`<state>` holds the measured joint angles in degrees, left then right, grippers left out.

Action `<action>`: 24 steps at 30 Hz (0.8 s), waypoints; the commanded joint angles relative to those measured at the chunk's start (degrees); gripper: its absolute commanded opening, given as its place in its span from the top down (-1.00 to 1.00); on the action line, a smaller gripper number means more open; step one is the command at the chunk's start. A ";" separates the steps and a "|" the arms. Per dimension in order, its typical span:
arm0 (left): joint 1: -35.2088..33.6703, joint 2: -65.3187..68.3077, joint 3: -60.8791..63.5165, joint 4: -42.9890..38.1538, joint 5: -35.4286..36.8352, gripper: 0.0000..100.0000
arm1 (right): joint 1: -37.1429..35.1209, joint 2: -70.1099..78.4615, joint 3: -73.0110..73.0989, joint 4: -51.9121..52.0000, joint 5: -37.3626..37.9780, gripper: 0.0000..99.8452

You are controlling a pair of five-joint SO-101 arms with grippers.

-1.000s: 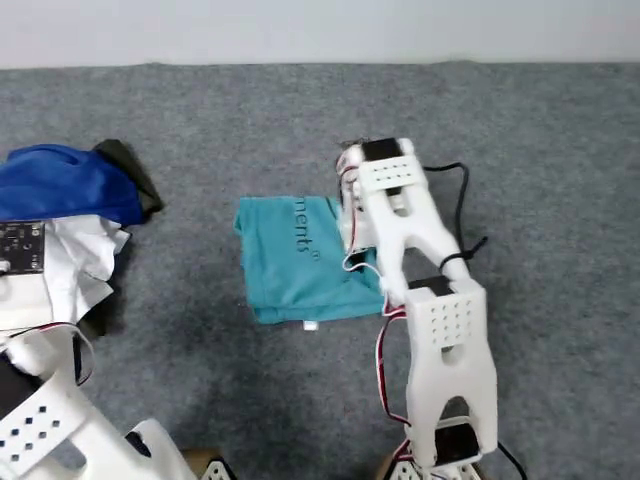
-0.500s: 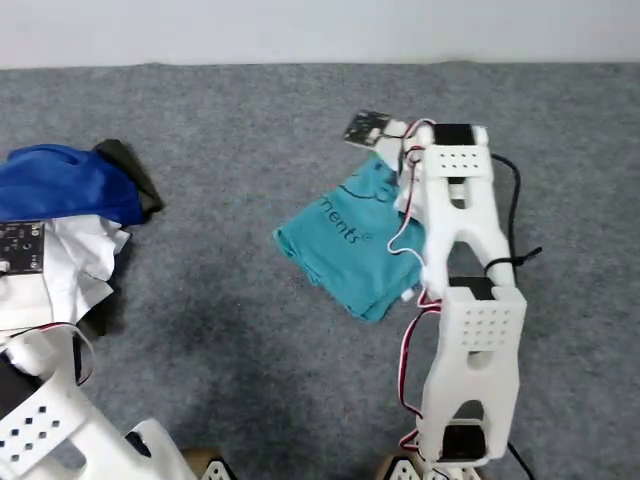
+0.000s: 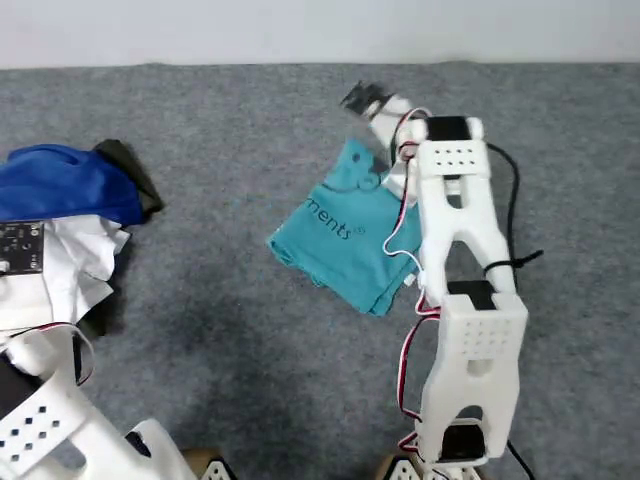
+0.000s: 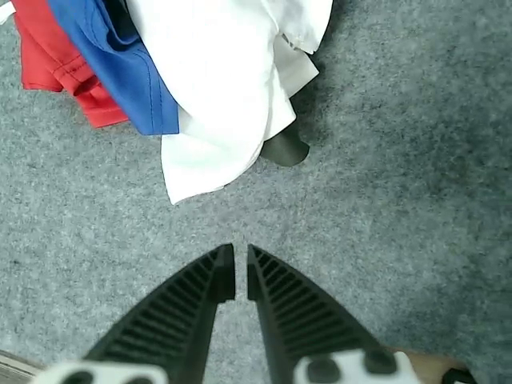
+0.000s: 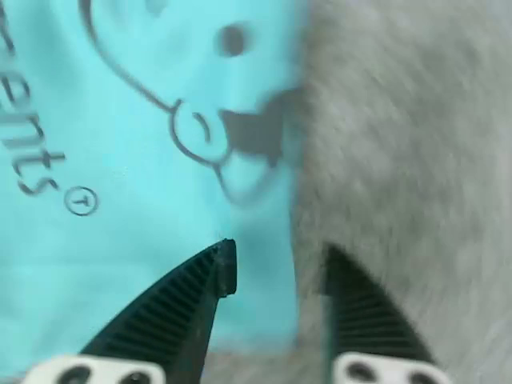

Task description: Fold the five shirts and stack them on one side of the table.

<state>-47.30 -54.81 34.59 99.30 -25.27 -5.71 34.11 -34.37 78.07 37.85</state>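
Observation:
A folded teal shirt (image 3: 345,240) lies askew in the middle of the grey table. My right gripper (image 5: 278,260) stands open at the shirt's far right edge, one finger over the teal shirt (image 5: 120,160) and the other over bare carpet. In the high view the right arm (image 3: 450,190) covers that corner. At the left sits a pile: a blue shirt (image 3: 65,185), a white shirt (image 3: 60,265) and a dark shirt (image 3: 130,170). My left gripper (image 4: 240,260) hangs shut and empty over the carpet, just short of the white shirt (image 4: 232,80), the blue shirt (image 4: 104,64) and a red shirt (image 4: 56,64).
The left arm's white base (image 3: 50,430) fills the near left corner. The grey carpeted table (image 3: 200,350) stretches bare between the pile and the teal shirt, and to the right of the right arm. A pale wall (image 3: 300,30) borders the far edge.
The right arm has swung right and away, dragging the teal shirt with it and turning it askew. The left arm and the pile have not moved.

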 commanded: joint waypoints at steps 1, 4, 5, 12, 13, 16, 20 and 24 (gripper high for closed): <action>0.09 -0.70 0.57 -0.09 0.26 0.93 | -0.92 -7.96 -1.49 5.05 -23.30 0.33; 0.26 -0.70 1.98 -0.18 0.26 0.93 | -4.26 -9.54 -1.49 9.80 -39.21 0.30; 0.26 -0.70 2.07 -0.18 0.26 0.93 | -5.32 -9.80 -1.49 11.47 -42.99 0.30; 0.26 -0.70 2.07 -0.53 0.09 0.93 | -10.86 -7.69 -1.41 18.95 -60.40 0.29; 0.26 -0.70 2.07 -0.53 0.09 0.93 | -11.12 -6.99 -1.41 18.68 -62.24 0.29; 0.26 -0.70 2.07 -0.53 0.09 0.93 | -11.12 -4.09 -1.41 16.13 -67.25 0.29; 0.26 -0.70 2.07 -0.53 -1.93 0.93 | -10.95 0.40 -1.41 13.41 -69.80 0.29; 0.00 -0.70 1.98 -0.53 -3.08 0.93 | -10.86 5.05 -1.41 10.51 -71.38 0.29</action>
<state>-47.30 -54.81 36.97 99.30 -27.30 -16.53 38.42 -34.46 90.81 -32.04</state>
